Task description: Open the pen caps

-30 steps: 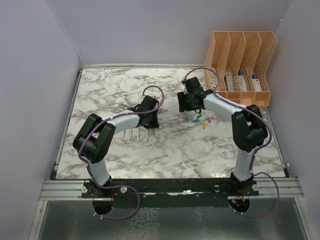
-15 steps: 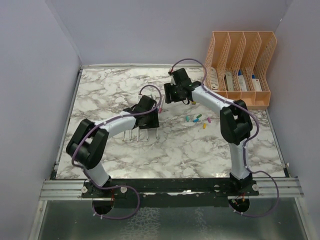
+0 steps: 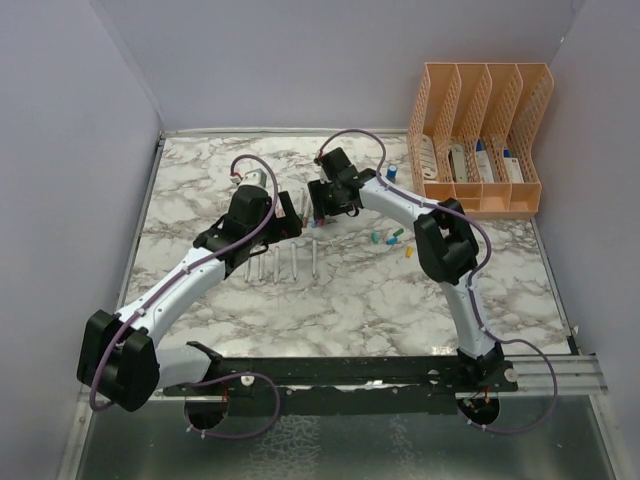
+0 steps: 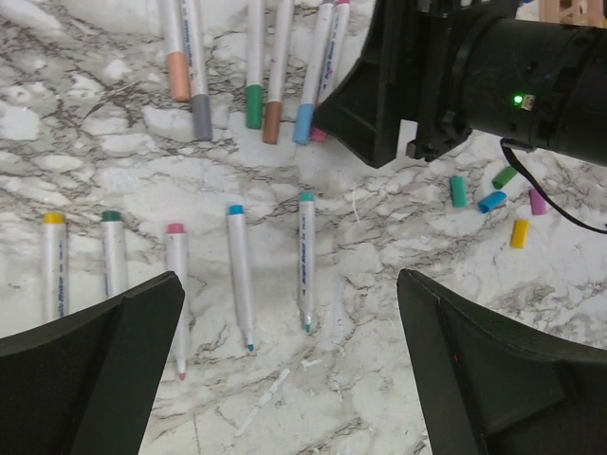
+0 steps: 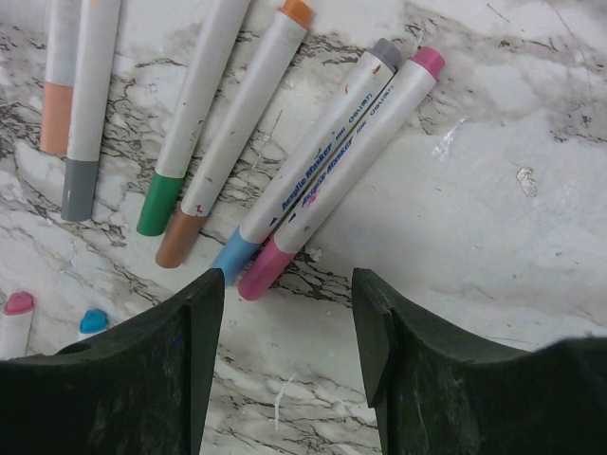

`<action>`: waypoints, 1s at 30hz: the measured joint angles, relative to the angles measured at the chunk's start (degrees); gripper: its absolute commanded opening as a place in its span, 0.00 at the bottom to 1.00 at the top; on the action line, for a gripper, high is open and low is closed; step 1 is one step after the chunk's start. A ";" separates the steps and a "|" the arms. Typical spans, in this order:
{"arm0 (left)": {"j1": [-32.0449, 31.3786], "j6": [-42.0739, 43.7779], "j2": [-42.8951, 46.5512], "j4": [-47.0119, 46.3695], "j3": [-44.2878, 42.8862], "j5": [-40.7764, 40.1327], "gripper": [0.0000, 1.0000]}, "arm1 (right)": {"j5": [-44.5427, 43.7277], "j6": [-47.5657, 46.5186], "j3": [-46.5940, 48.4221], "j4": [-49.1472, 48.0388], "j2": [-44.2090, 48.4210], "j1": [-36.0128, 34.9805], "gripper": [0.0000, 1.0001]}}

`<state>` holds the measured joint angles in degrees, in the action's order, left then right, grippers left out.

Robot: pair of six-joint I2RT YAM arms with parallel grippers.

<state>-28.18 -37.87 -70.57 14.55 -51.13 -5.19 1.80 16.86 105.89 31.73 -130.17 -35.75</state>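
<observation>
Five uncapped pens [image 4: 237, 275] lie in a row, loose pen caps [image 4: 491, 201] nearby; six capped pens [image 4: 254, 104] are left; left gripper [image 4: 289, 284] wide open, empty; right gripper [image 5: 287, 280] parted, empty, above them.

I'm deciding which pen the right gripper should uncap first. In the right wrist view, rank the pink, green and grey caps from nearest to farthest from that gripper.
1. The pink cap: just ahead of the right gripper, at the gap between its open fingertips.
2. The green cap: farther off, to the left.
3. The grey cap: farthest, near the left edge.
</observation>
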 measured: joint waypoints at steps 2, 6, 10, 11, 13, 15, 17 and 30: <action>0.90 -0.17 0.63 0.07 1.11 0.04 0.99 | -0.02 0.07 0.00 0.24 -0.52 -0.20 0.54; 2.36 -0.39 0.92 0.11 2.54 0.46 0.99 | -0.13 0.42 0.00 0.72 -1.14 -0.31 0.53; 2.97 -0.57 1.11 0.09 2.97 1.07 0.99 | -0.59 0.72 0.00 0.85 -1.20 -0.31 0.52; 3.04 -0.59 1.14 0.04 3.06 1.18 0.99 | -0.68 0.85 0.00 0.85 -1.20 -0.31 0.52; 3.26 -0.76 1.16 0.04 3.10 1.36 0.99 | -0.87 0.87 0.00 0.83 -1.31 -0.31 0.51; 3.43 -0.87 1.16 0.02 3.21 1.57 0.99 | -0.98 0.90 0.04 0.83 -1.55 -0.31 0.51; 3.50 -0.98 1.16 0.02 3.34 1.75 0.99 | -1.09 0.90 0.79 0.90 -1.92 -0.31 0.50; 4.13 -1.07 1.16 0.02 3.39 2.25 0.99 | -2.60 1.14 5.60 1.51 -5.16 -0.31 0.41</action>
<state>-24.05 -38.94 -69.41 14.57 -47.75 -2.94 -0.80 18.00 111.48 33.23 -135.33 -36.05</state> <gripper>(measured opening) 0.990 0.434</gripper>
